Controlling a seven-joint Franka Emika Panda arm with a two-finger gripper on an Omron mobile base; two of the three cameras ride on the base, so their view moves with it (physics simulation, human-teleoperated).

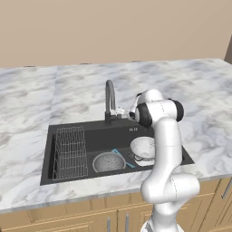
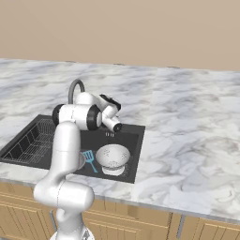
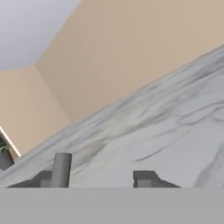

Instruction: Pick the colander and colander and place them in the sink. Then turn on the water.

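Nearest me, along the front of the black sink (image 1: 50, 154), both bowls already sit inside the basin. The darker grey colander (image 1: 108, 161) lies toward the middle, and the whitish colander (image 1: 143, 147) sits just to its right on its base ring, close to the basin's right wall. A blue spatula (image 2: 90, 159) lies between them, its blade end beside the grey bowl. On the left side of the basin stands the wire dish rack (image 1: 70, 152). Farther back, the gooseneck tap (image 1: 109, 97) rises from the sink's rear edge, and I see no stream coming from it. The gripper (image 3: 102, 174) hangs right beside the tap, its fingers (image 3: 61, 170) spread apart and holding nothing. Beyond it stretches the marble counter (image 1: 190, 86), then the tan wall (image 1: 113, 27).
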